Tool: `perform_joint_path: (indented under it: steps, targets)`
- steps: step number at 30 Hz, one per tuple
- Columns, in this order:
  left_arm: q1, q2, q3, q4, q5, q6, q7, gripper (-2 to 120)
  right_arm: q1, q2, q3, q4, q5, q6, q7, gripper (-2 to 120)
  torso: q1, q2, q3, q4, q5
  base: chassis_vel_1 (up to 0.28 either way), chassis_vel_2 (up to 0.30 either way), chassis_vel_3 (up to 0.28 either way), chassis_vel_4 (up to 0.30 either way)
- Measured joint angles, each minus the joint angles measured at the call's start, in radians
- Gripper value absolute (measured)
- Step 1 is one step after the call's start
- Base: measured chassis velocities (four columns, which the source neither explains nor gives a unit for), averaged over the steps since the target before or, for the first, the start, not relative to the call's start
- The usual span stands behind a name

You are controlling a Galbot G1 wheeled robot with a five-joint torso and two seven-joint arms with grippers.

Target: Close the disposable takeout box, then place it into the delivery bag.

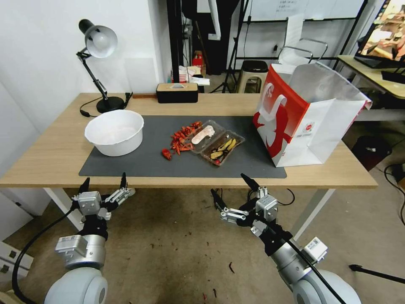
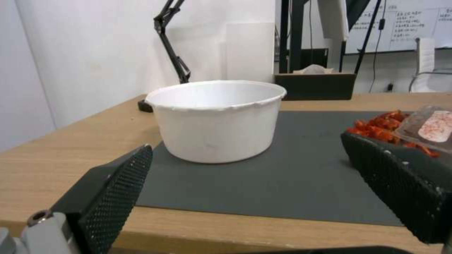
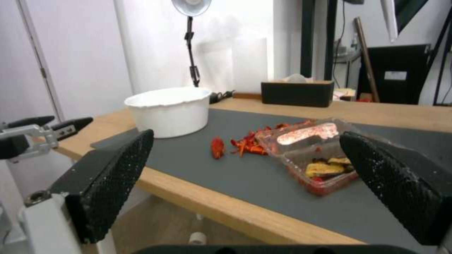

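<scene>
Nearest, both grippers are held just short of the near edge of the counter, above its level: the left gripper in front of the near left part of the mat, the right gripper nearer the middle. The fingers of each are seen spread apart, with nothing between them. Beyond them, a dark grey mat is laid on the counter. At its middle the disposable takeout box is found lying open, both halves flat, with yellow and dark food in the nearer half. Red scraps are scattered just left of it. A white bowl is set on the mat's left end. At the right end the delivery bag is stood upright, its mouth open. Farthest, a desk lamp and a black tissue box are placed along the far edge.
</scene>
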State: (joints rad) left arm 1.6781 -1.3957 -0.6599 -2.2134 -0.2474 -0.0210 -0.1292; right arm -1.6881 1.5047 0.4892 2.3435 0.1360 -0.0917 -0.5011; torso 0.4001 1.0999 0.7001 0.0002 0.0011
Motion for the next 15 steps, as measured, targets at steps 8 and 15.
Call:
perform_joint_path:
  steps: [8, 15]
  targets:
    - [-0.002, 0.015, -0.01, 0.01, -0.016, -0.006, 0.002, 100, 0.002, -0.013, 0.078, 0.009, 0.023, -0.01, 0.004, 100, 0.0, 0.0, 0.0, -0.0002, -0.001, 0.0, 0.0, 0.0, 0.0]
    - [-0.003, 0.024, -0.011, 0.003, -0.025, -0.005, 0.006, 100, 0.01, -0.02, 0.082, -0.005, 0.032, -0.019, 0.007, 100, 0.0, 0.0, 0.0, -0.0002, -0.001, 0.0, 0.0, 0.0, 0.0]
